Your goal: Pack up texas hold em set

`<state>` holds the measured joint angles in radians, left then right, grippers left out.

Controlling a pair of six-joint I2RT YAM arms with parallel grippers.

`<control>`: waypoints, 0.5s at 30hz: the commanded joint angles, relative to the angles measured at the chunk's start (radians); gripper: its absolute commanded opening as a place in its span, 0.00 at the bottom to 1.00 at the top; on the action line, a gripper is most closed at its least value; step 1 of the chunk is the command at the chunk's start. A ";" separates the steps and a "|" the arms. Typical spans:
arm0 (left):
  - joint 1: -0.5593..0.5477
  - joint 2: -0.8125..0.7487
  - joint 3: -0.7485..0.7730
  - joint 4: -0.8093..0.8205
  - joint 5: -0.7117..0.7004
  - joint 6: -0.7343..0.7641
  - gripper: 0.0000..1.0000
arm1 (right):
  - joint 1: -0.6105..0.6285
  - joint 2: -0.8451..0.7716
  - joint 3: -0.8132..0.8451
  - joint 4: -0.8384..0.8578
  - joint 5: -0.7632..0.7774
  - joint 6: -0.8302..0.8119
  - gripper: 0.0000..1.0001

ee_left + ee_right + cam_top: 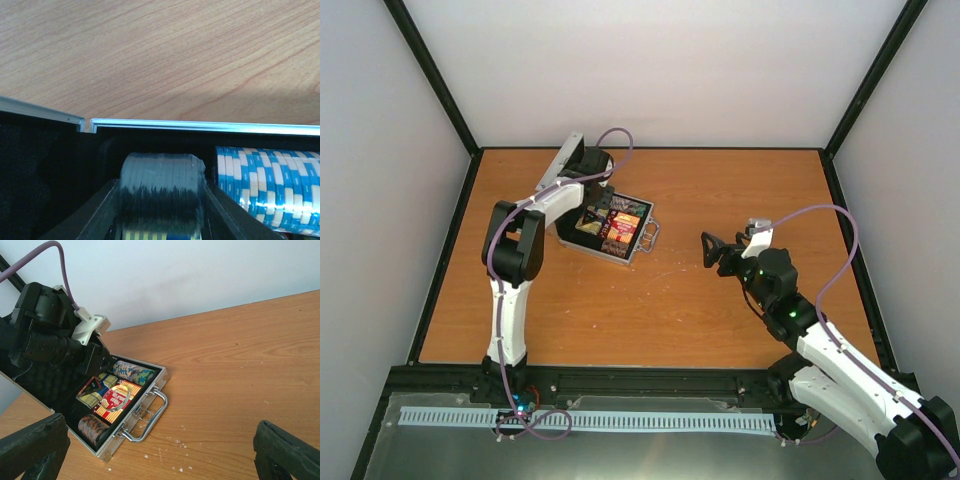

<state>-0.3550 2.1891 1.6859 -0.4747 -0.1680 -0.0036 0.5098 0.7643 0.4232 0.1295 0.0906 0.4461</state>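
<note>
Left wrist view: left tool (160,215) clamps grey chip stack (161,175) low inside open case (200,125), beside blue-white chips (270,187). Likely risk: stack fans and spills if squeeze loosens off-centre. Right tool (713,250) gaping, empty, well apart over desk (670,310).

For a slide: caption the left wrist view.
Left end effector grips a grey chip stack in the case beside blue-white chips.
</note>
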 commanded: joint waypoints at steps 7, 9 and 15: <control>-0.006 -0.033 0.022 -0.031 0.045 0.014 0.47 | -0.008 0.005 0.000 0.010 0.006 -0.001 1.00; -0.006 -0.041 0.016 -0.029 0.038 0.014 0.48 | -0.009 0.006 0.000 0.009 0.007 -0.001 1.00; -0.006 -0.068 -0.002 -0.023 0.035 0.004 0.50 | -0.008 0.007 -0.001 0.010 0.007 -0.001 1.00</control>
<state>-0.3515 2.1834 1.6852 -0.4885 -0.1719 -0.0006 0.5098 0.7692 0.4232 0.1295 0.0906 0.4458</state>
